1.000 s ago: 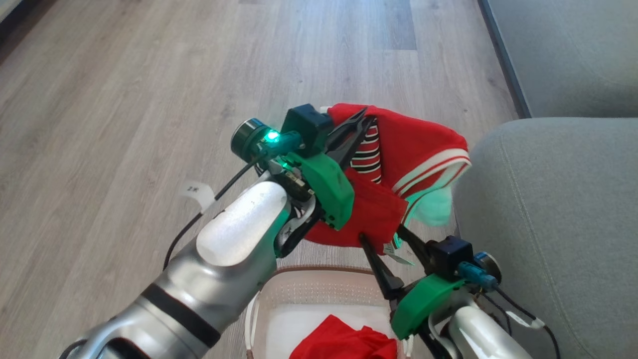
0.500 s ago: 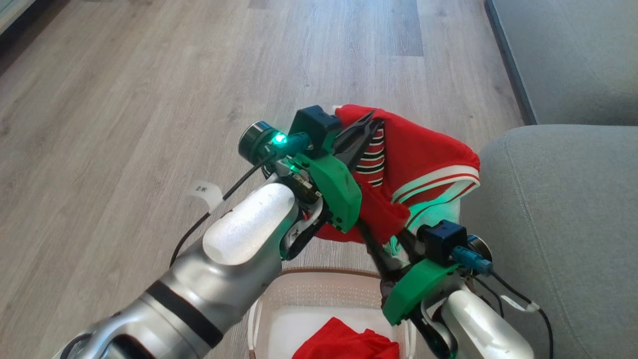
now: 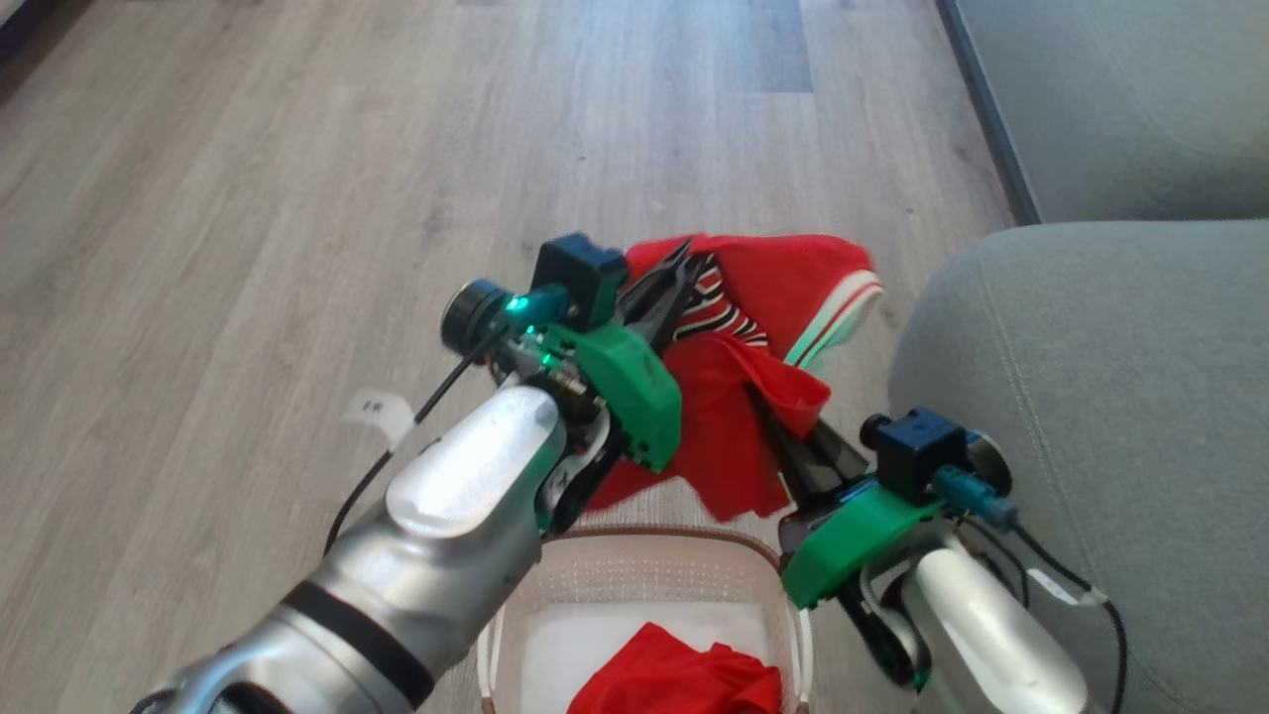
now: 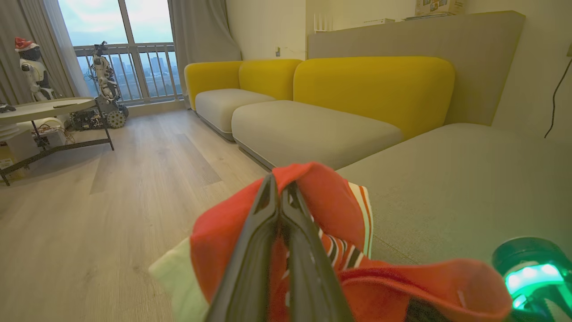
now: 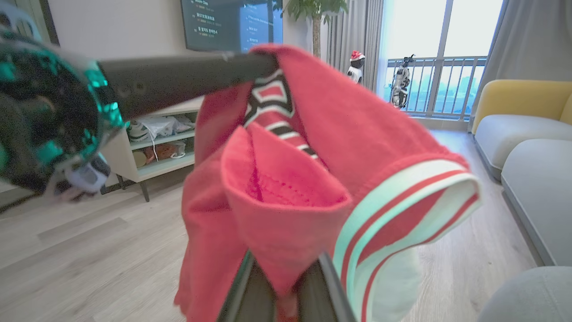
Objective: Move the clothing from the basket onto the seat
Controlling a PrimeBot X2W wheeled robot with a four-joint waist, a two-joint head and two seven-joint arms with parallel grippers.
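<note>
A red garment of the clothing [image 3: 793, 283] with white stripe trim hangs in the air above the floor, held by both grippers. My left gripper [image 3: 682, 253] is shut on its upper edge, its closed fingers [image 4: 268, 214] wrapped in red cloth [image 4: 330, 201]. Lower down, my right gripper [image 3: 765, 399] is shut on a red fold [image 5: 286, 210] between its fingers [image 5: 241, 286]. The basket [image 3: 644, 543] stands at the bottom of the head view with another red piece of clothing [image 3: 679, 679] inside. The grey seat [image 3: 1091, 377] lies just right of the hanging garment.
Wood floor [image 3: 297, 198] stretches ahead and to the left. A second grey cushion [image 3: 1120, 99] sits at the far right, with yellow-backed sofas [image 4: 371, 85] beyond. A low table [image 4: 49, 107] and a TV stand [image 5: 152, 152] stand farther off.
My right gripper has gone from open to shut, pinching the garment's lower fold. The striped hem has drawn in towards the left gripper. The head camera has shifted a little.
</note>
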